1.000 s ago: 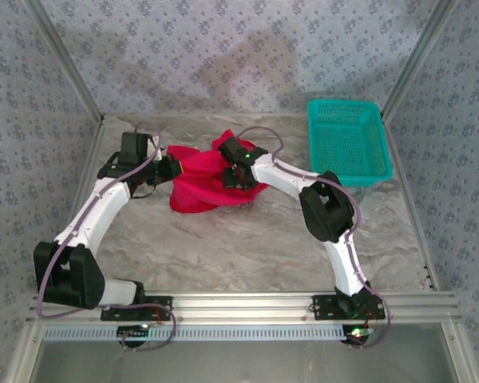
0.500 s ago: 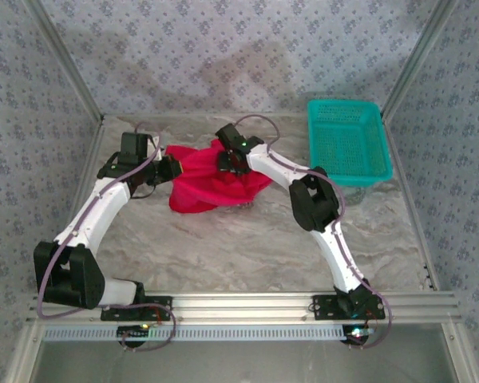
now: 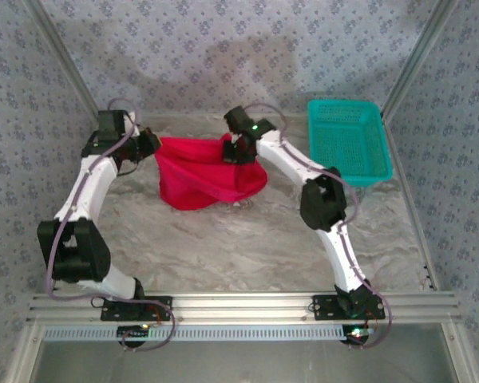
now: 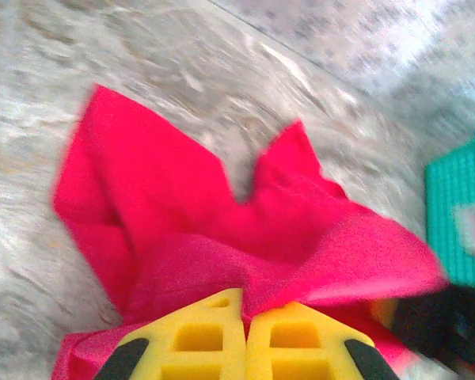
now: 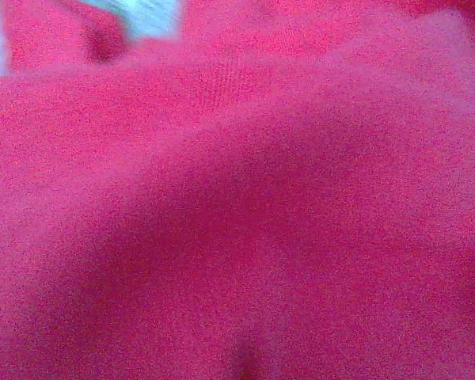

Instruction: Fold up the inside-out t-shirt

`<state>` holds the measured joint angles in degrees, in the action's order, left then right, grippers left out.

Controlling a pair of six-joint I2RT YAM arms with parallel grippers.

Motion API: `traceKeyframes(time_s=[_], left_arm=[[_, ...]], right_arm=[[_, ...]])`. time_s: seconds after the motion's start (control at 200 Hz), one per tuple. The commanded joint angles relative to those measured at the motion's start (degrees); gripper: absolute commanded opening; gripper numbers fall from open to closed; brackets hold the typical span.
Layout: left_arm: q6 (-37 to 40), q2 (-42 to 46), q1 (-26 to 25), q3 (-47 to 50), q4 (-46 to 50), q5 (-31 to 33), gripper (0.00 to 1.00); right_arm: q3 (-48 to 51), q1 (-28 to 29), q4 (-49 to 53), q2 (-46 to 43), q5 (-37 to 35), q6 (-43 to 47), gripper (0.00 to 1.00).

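L gripper (image 3: 149, 144) & R gripper (image 3: 234, 150) both clamped on t-shirt (image 3: 203, 174), cloth sagging btwn them. Looks like spread-out step, no fold yet. Next imo: pull apart, lay flat on table (image 3: 223, 247).

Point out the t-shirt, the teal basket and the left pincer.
t-shirt (image 3: 207, 175): top external view, middle of the sagging red cloth.
teal basket (image 3: 347, 142): top external view, bare mesh floor.
left pincer (image 4: 245, 307): left wrist view, where the yellow fingertips meet.

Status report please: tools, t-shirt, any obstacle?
Both shut on the t-shirt: left tool, right tool. It hangs between them, unfolded. No obstacle; teal basket apart.
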<state>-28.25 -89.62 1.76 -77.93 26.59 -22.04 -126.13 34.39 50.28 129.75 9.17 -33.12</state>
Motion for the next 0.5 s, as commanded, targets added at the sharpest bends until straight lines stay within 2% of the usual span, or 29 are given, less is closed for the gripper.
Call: traceKeyframes(time_s=[0.0,0.12,0.215,0.385,0.5], left_arm=[[-3.6,-6.3,4.9,-2.7,0.8,-2.1,0.0],[-3.2,-7.9,6.0,-0.7,0.8,-1.4,0.0],[-4.1,-7.0,5.9,4.5,-2.6,-1.7,0.0],[-4.2,-5.3,5.5,13.0,-4.7,0.2,0.0],[-3.3,0.8,2.2,19.2,-9.5,0.6,0.0]], right_arm=[[-2.4,-5.4,5.3,-18.2,10.6,2.4,0.0],[6.5,-10.6,-3.6,-29.9,16.9,-2.4,0.0],[13.3,-14.2,-11.6,-35.4,23.5,-8.7,0.0],[21.1,-15.1,-15.4,-36.7,25.4,-9.2,0.0],[22.1,-12.7,-8.3,-31.7,21.7,-1.9,0.0]])
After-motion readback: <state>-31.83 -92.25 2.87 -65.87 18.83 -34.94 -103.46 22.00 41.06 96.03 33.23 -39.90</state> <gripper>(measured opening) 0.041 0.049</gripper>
